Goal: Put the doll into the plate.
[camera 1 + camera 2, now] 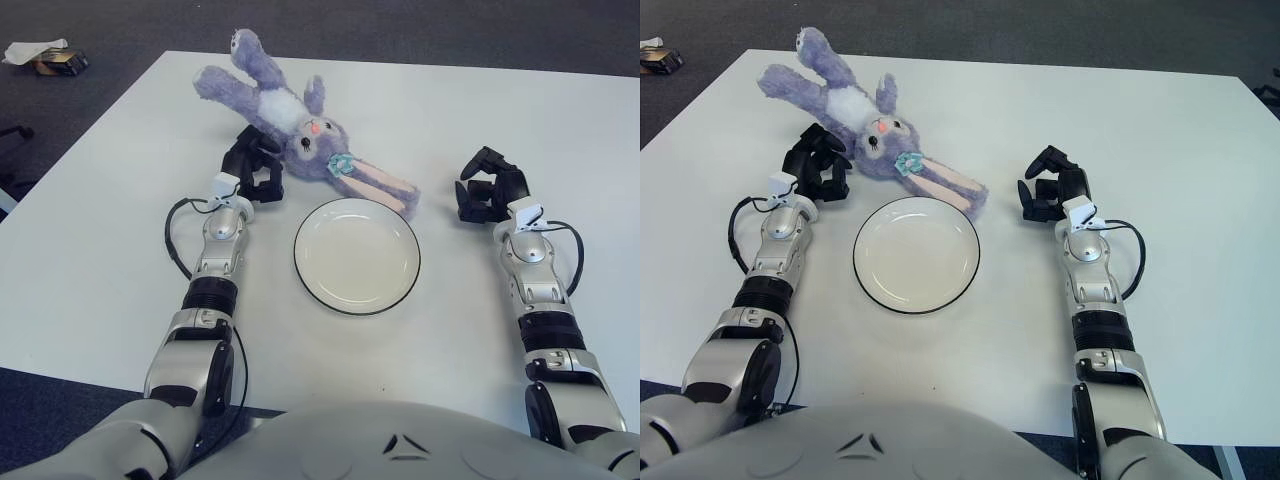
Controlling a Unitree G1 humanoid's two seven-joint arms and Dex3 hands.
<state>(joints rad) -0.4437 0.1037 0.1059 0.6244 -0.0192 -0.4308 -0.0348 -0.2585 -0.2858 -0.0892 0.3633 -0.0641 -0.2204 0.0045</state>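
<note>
Doll (290, 120) lies flat on the white surface (500, 110), just beyond the plate (357, 256). Legs point to the far left, head sits near the middle, and two long pink-lined ears trail to the right, their tips just at the plate's far rim. Plate is bare; task not yet done.

Left robot hand (253, 165): fingers curled, set against the near side of the doll's head. You cannot tell from either view whether they actually pinch plush or only touch it. Right robot hand (488, 188): fingers loosely curled, holding nothing, well to the right of the plate, apart from the ears.

Risks, as judged from here:

- Weak grip. If your left fingers only catch fur at the head, the doll may slip out on the lift and flop back onto the surface.
- Limp body. Lifted by the head alone, the legs and ears will dangle, so it is likely to drape over the plate rim rather than settle inside. The doll looks longer than the plate is wide, so some overhang is probable anyway.
- Dragging instead of lifting. Pull it toward you along the surface and the ears or body could push the plate nearer to you, or tip its rim.
- Plate looks light and smooth on a smooth top; any knock from your left wrist could slide it.
- Bring the right robot hand in carelessly and it may sweep the ears aside or bump the plate.
</note>
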